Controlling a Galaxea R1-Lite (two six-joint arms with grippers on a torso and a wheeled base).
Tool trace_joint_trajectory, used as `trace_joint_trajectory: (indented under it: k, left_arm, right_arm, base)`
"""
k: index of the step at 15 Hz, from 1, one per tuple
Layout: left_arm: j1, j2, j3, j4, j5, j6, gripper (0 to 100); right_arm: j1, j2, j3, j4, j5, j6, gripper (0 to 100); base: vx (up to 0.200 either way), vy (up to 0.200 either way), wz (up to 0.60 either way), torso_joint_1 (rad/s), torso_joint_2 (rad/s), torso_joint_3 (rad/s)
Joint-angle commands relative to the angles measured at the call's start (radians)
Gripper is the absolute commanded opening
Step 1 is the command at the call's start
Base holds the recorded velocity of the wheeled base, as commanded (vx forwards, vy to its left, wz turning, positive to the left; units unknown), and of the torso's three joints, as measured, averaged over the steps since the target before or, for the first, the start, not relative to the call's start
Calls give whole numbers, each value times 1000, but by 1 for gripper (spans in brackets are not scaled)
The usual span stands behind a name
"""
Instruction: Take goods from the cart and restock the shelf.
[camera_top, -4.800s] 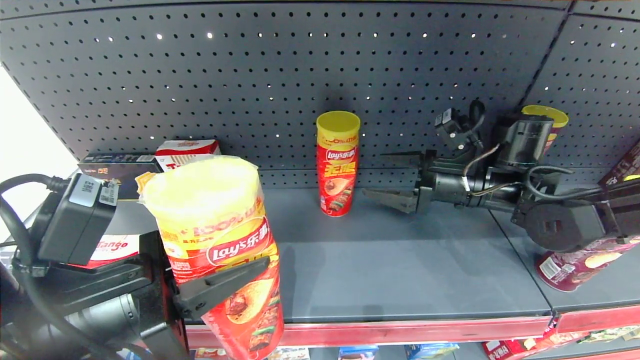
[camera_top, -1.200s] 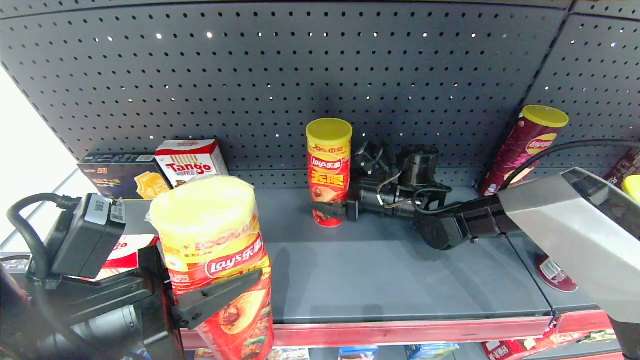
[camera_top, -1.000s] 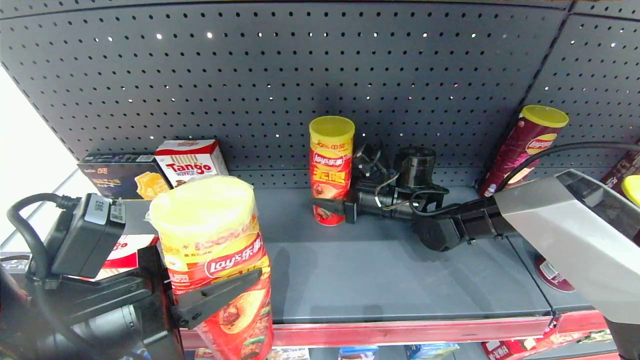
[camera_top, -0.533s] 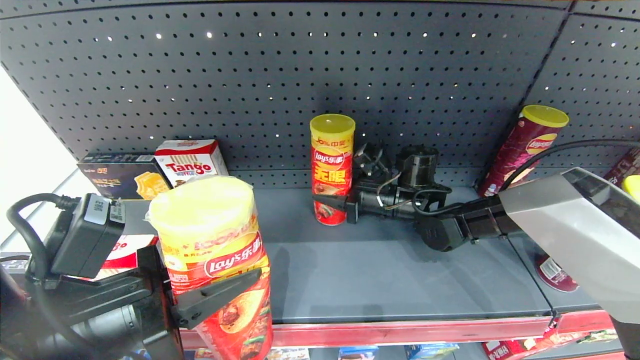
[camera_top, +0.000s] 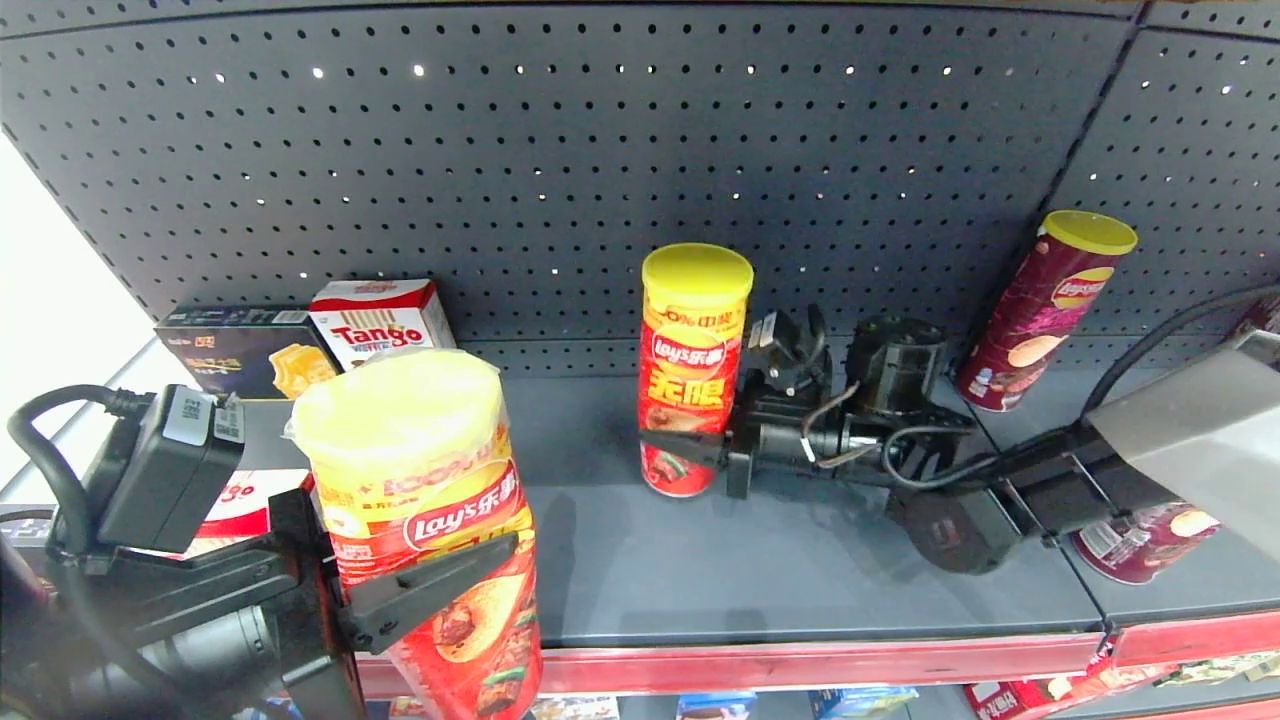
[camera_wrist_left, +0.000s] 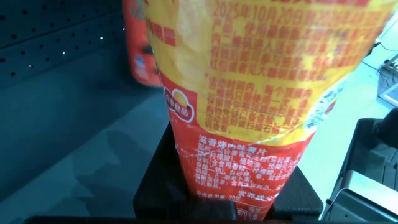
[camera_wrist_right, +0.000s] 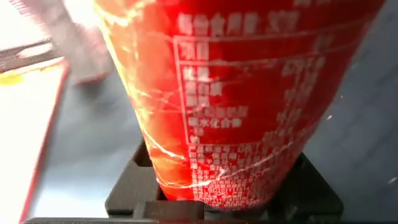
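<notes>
Red chip can (camera_top: 692, 385): upright mid-shelf (camera_top: 800, 570), lower body clamped in right end effector (camera_top: 686, 455) (base contact unclear). Second can (camera_top: 420, 480): clamped in left end effector (camera_top: 440, 590), at shelf front. Step, judged: pulling the red can forward. Next: settle, release, withdraw without tipping.

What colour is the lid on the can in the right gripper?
Yellow; the lid shows best in the head view.

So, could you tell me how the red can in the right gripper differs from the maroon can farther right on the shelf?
The red can stands upright; so does the maroon can. The red can is clamped low down in the jaws of the right gripper; the maroon can is free, with nothing gripping it. Both are tall tubes with yellow lids.
</notes>
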Motion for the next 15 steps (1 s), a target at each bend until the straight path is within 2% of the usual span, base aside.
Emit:
trace_joint_trajectory:
  k: [1, 3, 15]
  left_arm:
    - [0, 0, 0, 0, -1, 0, 0]
    - [0, 0, -2, 0, 1, 0, 0]
    - [14, -2, 0, 0, 1, 0, 0]
  right_arm:
    - [61, -93, 245, -143, 4, -1, 0]
    - [80, -98, 308, -177, 6, -1, 0]
    - [64, -80, 357, -188, 60, -7, 0]
  base:
    - [0, 0, 0, 0, 0, 0]
    - [0, 0, 0, 0, 0, 0]
    - [0, 0, 0, 0, 0, 0]
